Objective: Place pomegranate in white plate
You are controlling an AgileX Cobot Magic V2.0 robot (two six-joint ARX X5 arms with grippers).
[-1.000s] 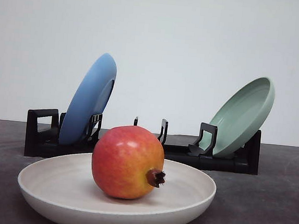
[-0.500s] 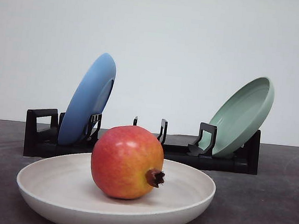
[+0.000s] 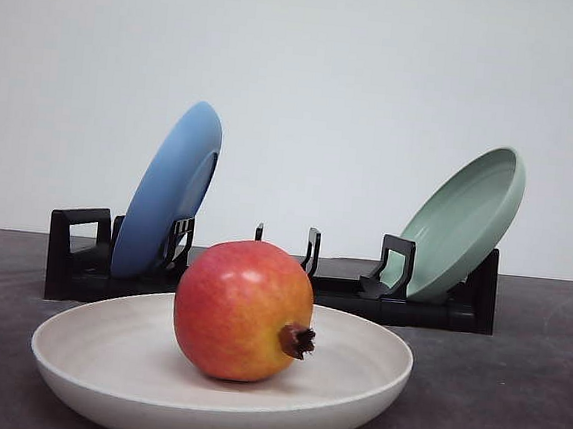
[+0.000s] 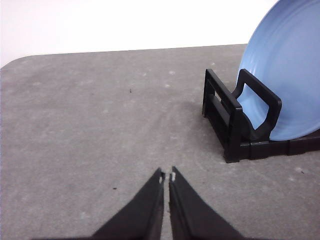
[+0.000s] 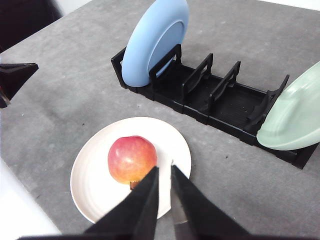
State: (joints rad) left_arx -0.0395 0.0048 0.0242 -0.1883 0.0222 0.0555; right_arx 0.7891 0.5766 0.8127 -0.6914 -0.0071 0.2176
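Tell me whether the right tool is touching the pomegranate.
Cannot tell. In the right wrist view the right tool overlaps the pomegranate's near edge, hiding any gap. The front view shows the fruit resting alone in the white plate, suggesting apart.

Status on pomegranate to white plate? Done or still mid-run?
Placement looks done: the pomegranate rests inside the white plate, calyx pointing sideways, nothing gripping it. In hand: nothing. The right gripper is shut and empty above the plate; the left gripper is shut over bare table, near the rack. Left: at most retracting the arms.
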